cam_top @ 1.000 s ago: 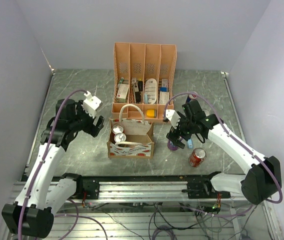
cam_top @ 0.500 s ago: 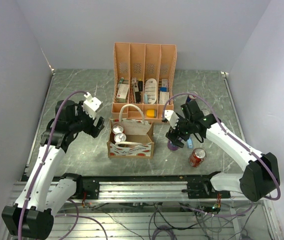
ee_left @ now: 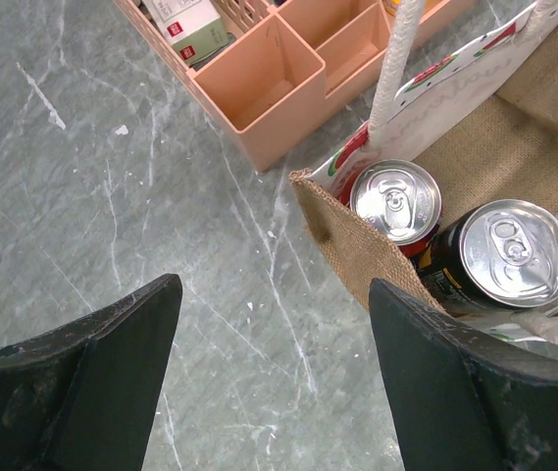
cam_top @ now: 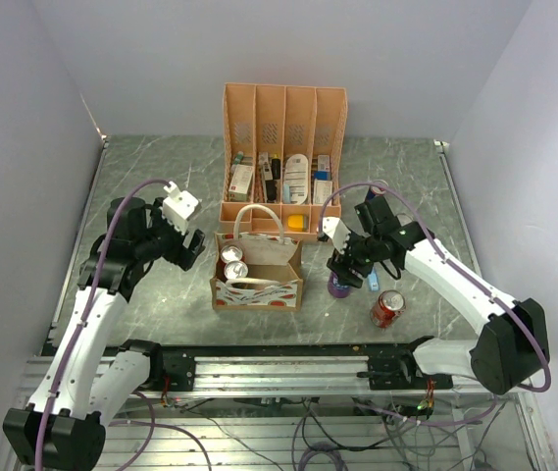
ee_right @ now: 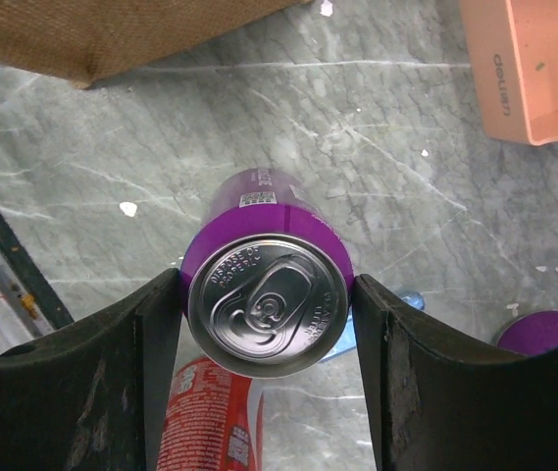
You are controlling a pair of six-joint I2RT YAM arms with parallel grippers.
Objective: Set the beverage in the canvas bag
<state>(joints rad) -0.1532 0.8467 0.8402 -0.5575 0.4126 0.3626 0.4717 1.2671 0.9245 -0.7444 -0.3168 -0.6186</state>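
Right gripper has closed in since the earlier top frame and the arm has crept slightly left; the left arm has barely shifted. Top view: its jaws sit around the upright purple can, which looks to be on the table directly under the tool, though I can't tell if it has lifted yet. The canvas bag is off to this gripper's left, well apart, with a red can standing just to its right. The left gripper hangs beside the bag's far side. Left wrist view: that tool's jaws are wide apart with nothing between them. The bag's open mouth is ahead and to the right, with two cans standing inside, and a white handle rises over them. Right wrist view: both fingers look pressed against opposite sides of the purple can, lid square between them, so I read it as clamped on the can. A burlap corner of the bag shows ahead-left, and the red can is below the jaws. My call for the lift: go straight up and keep the can vertical. Get its base above the bag rim and the handle loops before moving left. Then lower it into the free space beside the two cans. Don't drag sideways early, or the bag gets clipped.
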